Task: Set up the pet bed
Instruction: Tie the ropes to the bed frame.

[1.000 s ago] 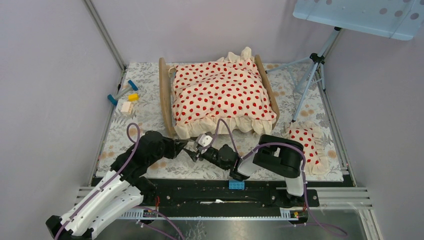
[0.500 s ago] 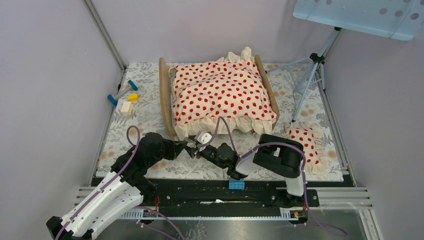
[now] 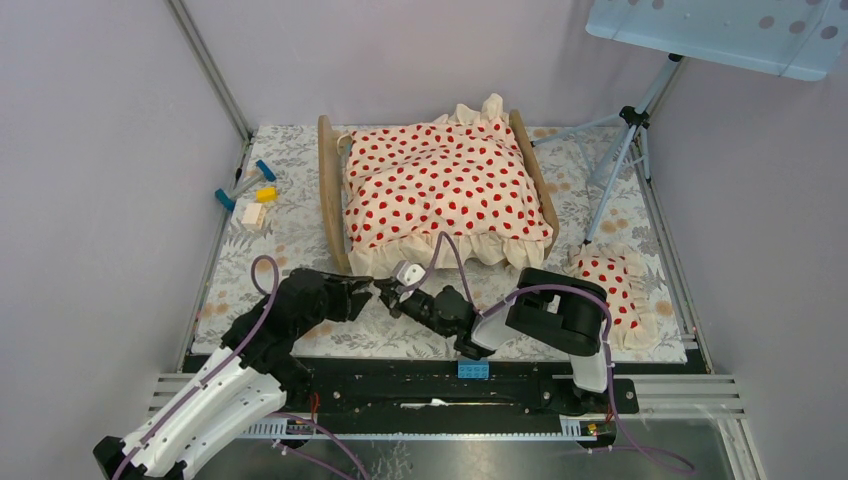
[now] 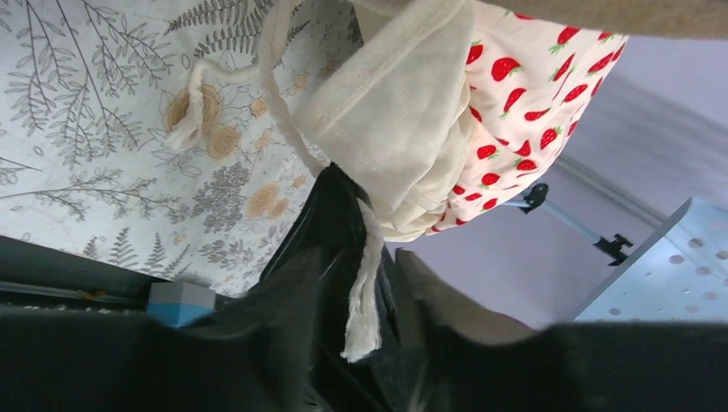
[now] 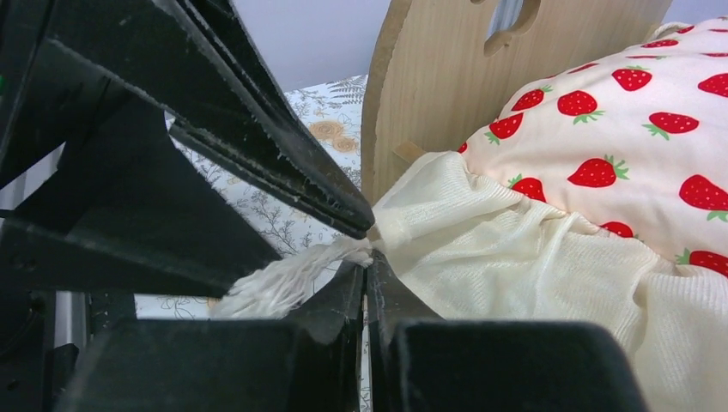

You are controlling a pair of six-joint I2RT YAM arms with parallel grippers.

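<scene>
The pet bed stands at the back middle, its light-wood end board close in the right wrist view. A cream, red-dotted blanket covers it. Both grippers meet at the blanket's near left corner. My right gripper is shut on the corner's white tie string. My left gripper is open, and the string's tassel hangs loose between its fingers. The mattress is hidden under the blanket.
A small red-dotted pillow lies on the floral mat at the right. Toy blocks sit near the left wall. A tripod stands back right under a pale blue panel. A blue block rests on the near rail.
My right gripper has shut on the blanket's corner string. My left gripper has opened and let go of it.
</scene>
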